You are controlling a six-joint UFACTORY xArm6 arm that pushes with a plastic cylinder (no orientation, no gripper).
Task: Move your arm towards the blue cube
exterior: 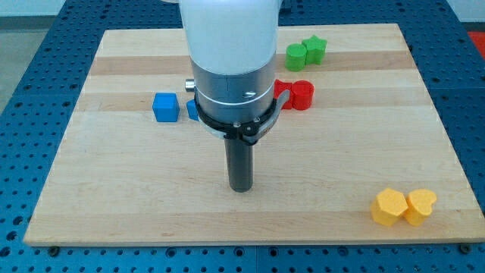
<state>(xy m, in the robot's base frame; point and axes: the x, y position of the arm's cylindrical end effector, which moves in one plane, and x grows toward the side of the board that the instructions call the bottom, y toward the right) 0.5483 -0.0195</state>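
Observation:
The blue cube (164, 107) sits on the wooden board (114, 167) at the view's left of centre. A second blue block (192, 111) lies just right of it, mostly hidden behind the arm, shape unclear. My tip (241, 187) rests on the board below and to the right of the blue cube, well apart from it. The arm's white and grey body (231, 68) rises above the tip and covers the board's middle.
A red cylinder (301, 95) and another red block (281, 91), partly hidden by the arm, lie right of the arm. A green cylinder (296, 54) and green star (314, 48) sit at the top. Two yellow blocks, a hexagon (389, 206) and a heart (420, 206), lie at the bottom right.

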